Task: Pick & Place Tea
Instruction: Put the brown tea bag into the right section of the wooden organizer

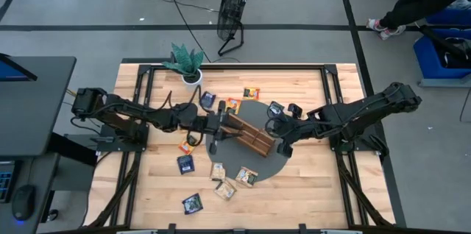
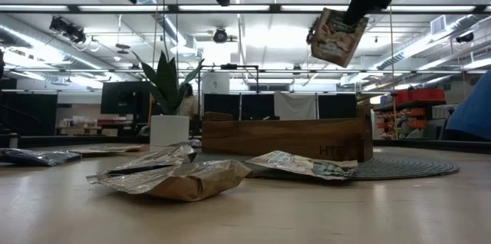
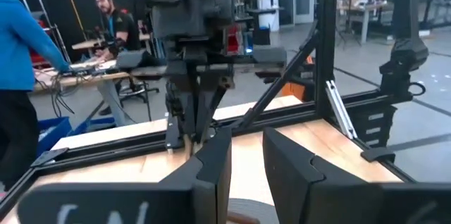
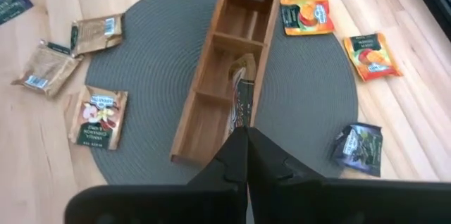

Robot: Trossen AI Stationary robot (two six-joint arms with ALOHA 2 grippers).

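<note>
Wooden tray (image 4: 224, 76): lying slantwise on the round grey mat (image 4: 155, 62) in the middle of the bench (image 1: 147, 190); its compartments are looking bare from above.
Right gripper (image 4: 246, 146): hanging over the tray's end nearest the right edge of the bench, its fingers pinching together on a pale sachet.
Held sachet (image 2: 337, 37): dangling from the right gripper high above the tray, touching neither tray nor mat; which compartment is lying under it cannot be told.
Left gripper (image 1: 215, 127): hovering at the tray's other end, its fingers (image 3: 211, 175) standing a little apart and gripping nothing.
Beige sachets: one (image 4: 99, 116) lying across the mat's rim, two more (image 4: 96, 34) (image 4: 46, 72) resting on the bare wood just beside it, towards the bench's near edge.
Orange sachets: one (image 4: 306, 16) (image 4: 372, 46) lying across the mat's far rim, one off the mat towards the far edge; another (image 1: 187, 146) sitting under the left arm.
Dark sachets: one (image 4: 359, 148) lying at the mat's rim on the far side; two (image 1: 185, 164) (image 1: 192, 204) resting towards the near left corner.
Potted plant (image 1: 188, 65): standing at the far edge, left of centre.
</note>
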